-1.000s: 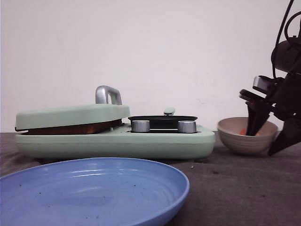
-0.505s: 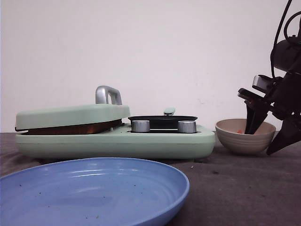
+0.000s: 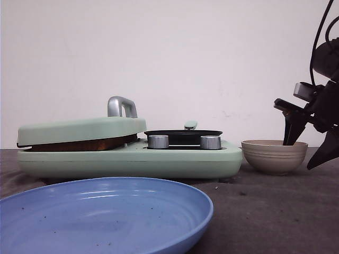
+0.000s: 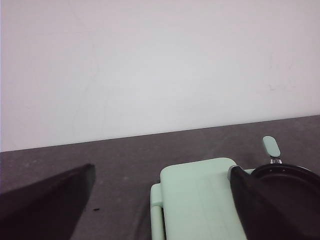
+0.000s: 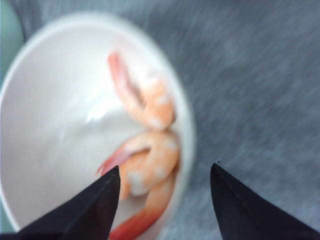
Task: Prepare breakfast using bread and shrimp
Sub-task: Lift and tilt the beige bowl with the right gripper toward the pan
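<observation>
Bowl (image 3: 274, 156) has settled level on the counter (image 3: 265, 222); the right pincer (image 3: 310, 151) has lifted slightly over its rim.

Left to right: blue plate (image 3: 106, 214) in front, the closed mint-green cooker (image 3: 127, 153) with its black pan (image 3: 183, 136) behind, then the bowl of shrimp (image 5: 145, 165). The left pincer (image 4: 160, 210) hangs spread above the cooker. The right pincer is spread, one finger inside the bowl, nothing pinched. No bread is clearly visible.

- I'm at a staged test bench, not a lived-in kitchen: a bare white wall (image 3: 169, 53) stands behind a dark grey cloth-covered table (image 3: 265, 211).
- Kitchen props sit on it: a mint-green breakfast cooker (image 3: 127, 153), a blue plastic plate (image 3: 106, 211), a beige ribbed bowl (image 3: 274, 156).
</observation>
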`<act>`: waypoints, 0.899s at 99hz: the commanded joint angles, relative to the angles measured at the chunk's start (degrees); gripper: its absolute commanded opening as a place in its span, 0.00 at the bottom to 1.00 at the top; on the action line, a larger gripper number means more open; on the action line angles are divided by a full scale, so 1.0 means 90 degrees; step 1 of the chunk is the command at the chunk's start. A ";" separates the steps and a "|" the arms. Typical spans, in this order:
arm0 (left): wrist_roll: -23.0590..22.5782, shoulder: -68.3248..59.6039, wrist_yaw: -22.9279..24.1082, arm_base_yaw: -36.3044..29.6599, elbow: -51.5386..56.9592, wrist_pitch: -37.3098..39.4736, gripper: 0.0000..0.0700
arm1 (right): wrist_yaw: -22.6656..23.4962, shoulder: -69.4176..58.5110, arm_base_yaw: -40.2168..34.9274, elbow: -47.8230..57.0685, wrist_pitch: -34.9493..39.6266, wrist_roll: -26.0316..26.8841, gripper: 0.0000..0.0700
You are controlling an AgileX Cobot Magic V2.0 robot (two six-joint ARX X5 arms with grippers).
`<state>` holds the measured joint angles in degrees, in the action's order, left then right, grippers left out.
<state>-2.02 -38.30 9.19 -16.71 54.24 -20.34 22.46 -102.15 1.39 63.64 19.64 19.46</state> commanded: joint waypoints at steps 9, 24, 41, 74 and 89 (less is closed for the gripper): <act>0.0012 -0.0032 -0.0007 -0.0007 0.0061 0.0066 0.72 | 0.0000 -0.0136 0.0134 0.0102 -0.0209 0.0289 0.50; 0.0012 -0.0041 -0.0007 -0.0007 0.0058 0.0066 0.72 | 0.0005 -0.0136 0.0206 0.0102 -0.0418 0.0335 0.32; 0.0012 -0.0102 -0.0007 -0.0007 0.0061 0.0070 0.72 | 0.0024 -0.0138 0.0170 0.0102 -0.0418 0.0216 0.21; 0.0015 -0.0168 -0.0024 -0.0007 0.0061 0.0070 0.72 | -0.0017 -0.0138 0.0124 0.0102 -0.0362 0.0051 0.00; 0.0015 -0.0158 -0.0022 -0.0007 0.0061 0.0070 0.72 | 0.0007 -0.0136 0.0124 0.0109 -0.0410 0.0063 0.00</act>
<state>-2.02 -39.68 9.08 -16.71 54.24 -20.36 22.33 -102.15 2.63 63.64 16.82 20.78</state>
